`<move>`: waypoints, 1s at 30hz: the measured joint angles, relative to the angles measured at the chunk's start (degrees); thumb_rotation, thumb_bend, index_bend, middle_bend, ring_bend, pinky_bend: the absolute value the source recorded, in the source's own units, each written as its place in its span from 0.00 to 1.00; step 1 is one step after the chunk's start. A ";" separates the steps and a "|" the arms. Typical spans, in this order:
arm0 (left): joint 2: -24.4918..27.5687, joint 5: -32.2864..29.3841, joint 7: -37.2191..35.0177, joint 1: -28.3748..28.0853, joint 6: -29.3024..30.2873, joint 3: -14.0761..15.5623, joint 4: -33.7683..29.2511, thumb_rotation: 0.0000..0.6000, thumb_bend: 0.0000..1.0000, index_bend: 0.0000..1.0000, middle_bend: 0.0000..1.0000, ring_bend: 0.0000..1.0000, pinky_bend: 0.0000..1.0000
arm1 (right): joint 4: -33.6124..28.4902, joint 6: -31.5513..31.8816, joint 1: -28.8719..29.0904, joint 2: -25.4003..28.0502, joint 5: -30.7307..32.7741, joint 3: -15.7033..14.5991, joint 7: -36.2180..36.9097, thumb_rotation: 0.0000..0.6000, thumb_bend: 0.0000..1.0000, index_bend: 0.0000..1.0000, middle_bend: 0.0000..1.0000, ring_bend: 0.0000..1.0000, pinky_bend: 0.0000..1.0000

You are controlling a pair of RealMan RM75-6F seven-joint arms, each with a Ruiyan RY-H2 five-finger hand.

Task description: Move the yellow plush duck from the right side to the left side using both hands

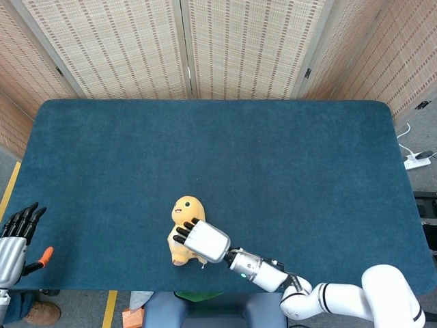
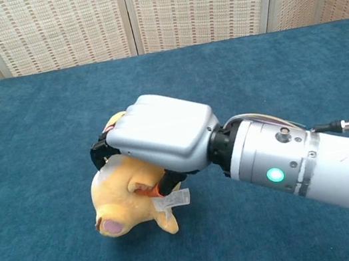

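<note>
The yellow plush duck (image 1: 183,220) is at the table's front, left of centre, with its smiling head pointing away from me. My right hand (image 1: 202,240) grips its body from above; in the chest view the duck (image 2: 124,197) hangs under the white back of that hand (image 2: 161,131), with a white tag dangling beneath. My left hand (image 1: 15,238) stays at the far left, off the table's front corner, fingers extended and apart, holding nothing. The chest view does not show it.
The blue felt table (image 1: 205,143) spreads wide behind and to the right. Woven folding screens (image 1: 184,48) stand behind it. My right forearm (image 2: 309,164) crosses the front right of the chest view.
</note>
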 measured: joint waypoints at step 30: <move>-7.77 15.82 8.10 -7.68 -7.52 3.53 0.28 1.00 0.29 0.00 0.00 0.00 0.09 | -10.66 38.85 -33.57 34.62 1.51 -16.54 25.19 1.00 0.04 0.00 0.00 0.00 0.00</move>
